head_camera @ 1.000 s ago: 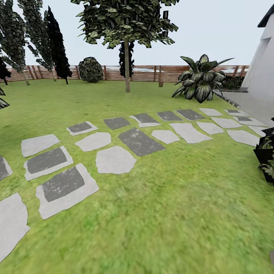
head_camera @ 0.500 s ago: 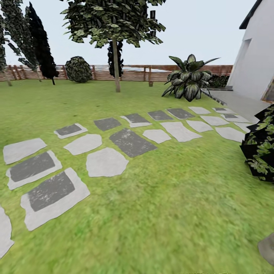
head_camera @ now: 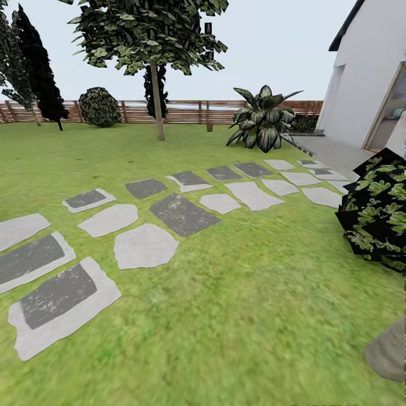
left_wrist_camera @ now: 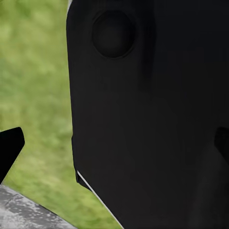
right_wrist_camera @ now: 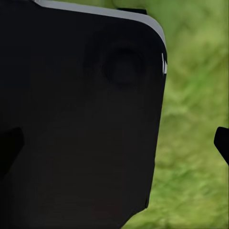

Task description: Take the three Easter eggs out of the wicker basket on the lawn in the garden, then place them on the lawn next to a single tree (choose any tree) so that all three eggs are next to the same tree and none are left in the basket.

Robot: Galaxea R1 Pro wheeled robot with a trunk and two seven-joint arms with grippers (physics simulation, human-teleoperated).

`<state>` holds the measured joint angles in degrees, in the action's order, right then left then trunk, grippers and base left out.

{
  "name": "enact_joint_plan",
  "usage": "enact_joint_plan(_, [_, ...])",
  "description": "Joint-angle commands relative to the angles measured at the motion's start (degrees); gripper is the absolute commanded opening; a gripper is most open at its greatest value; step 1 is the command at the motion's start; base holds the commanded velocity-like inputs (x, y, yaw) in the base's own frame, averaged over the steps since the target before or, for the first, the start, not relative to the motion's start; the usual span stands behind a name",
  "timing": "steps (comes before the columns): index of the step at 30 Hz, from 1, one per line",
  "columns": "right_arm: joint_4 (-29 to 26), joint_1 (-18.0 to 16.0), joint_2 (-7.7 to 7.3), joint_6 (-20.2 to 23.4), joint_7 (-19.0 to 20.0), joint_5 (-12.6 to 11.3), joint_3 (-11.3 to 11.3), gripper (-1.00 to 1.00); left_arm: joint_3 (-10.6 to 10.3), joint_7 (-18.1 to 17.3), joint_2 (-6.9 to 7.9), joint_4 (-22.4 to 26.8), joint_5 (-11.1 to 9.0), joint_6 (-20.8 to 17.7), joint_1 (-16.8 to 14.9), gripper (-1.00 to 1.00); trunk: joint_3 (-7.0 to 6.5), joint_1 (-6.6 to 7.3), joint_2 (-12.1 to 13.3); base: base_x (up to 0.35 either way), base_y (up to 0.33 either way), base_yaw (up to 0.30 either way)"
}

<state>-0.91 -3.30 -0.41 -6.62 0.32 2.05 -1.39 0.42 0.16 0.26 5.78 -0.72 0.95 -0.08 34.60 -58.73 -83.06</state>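
The lawn (head_camera: 237, 293) spreads wide and green across the head view, inside the garden's brown slat fence (head_camera: 180, 111). The Easter eggs and the wicker basket are out of view. A pale grey-beige mottled mass (head_camera: 389, 352), perhaps the foot of a thick tree trunk, is cut off by the lower right corner. In the left wrist view my left gripper (left_wrist_camera: 114, 145) is open, its dark fingertips (left_wrist_camera: 9, 148) wide apart over grass, with a black robot part behind. My right gripper (right_wrist_camera: 114, 143) is likewise open, one fingertip (right_wrist_camera: 222, 142) at the edge.
Grey stepping-stone slabs (head_camera: 141, 245) run across the lawn from the left to the house (head_camera: 366, 84). A dark leafy bush (head_camera: 378, 211) stands close on the right. A slim-trunked leafy tree (head_camera: 157, 107), a broad-leaved plant (head_camera: 262, 121) and a round bush (head_camera: 100, 106) stand near the fence.
The whole picture has shifted left, so the camera has turned right. The dark bush and the grey-beige mass have come further into the frame. Nothing in the garden itself moved.
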Motion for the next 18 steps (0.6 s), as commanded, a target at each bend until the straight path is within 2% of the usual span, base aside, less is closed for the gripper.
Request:
enact_joint_plan(1, [0.05, -0.04, -0.02, -0.17, 0.03, 0.22, -0.1, 1.0, 0.02, 0.02, 0.0, 0.01, -0.08, 0.1, -0.01, 1.0, -0.03, 0.0, -0.02, 0.0, 0.0, -0.166])
enact_joint_plan(9, [0.07, -0.04, 0.0, -0.15, 0.03, 0.19, -0.18, 1.0, 0.02, 0.02, -0.05, -0.05, -0.08, 0.1, -0.01, 1.0, -0.25, 0.0, -0.02, 0.027, 0.005, -0.063])
enact_joint_plan(18, [0.06, -0.04, 0.02, -0.15, 0.03, 0.24, -0.19, 1.0, 0.02, 0.02, -0.09, -0.06, -0.08, 0.1, -0.01, 1.0, -0.25, 0.0, -0.02, 0.283, 0.091, -0.001])
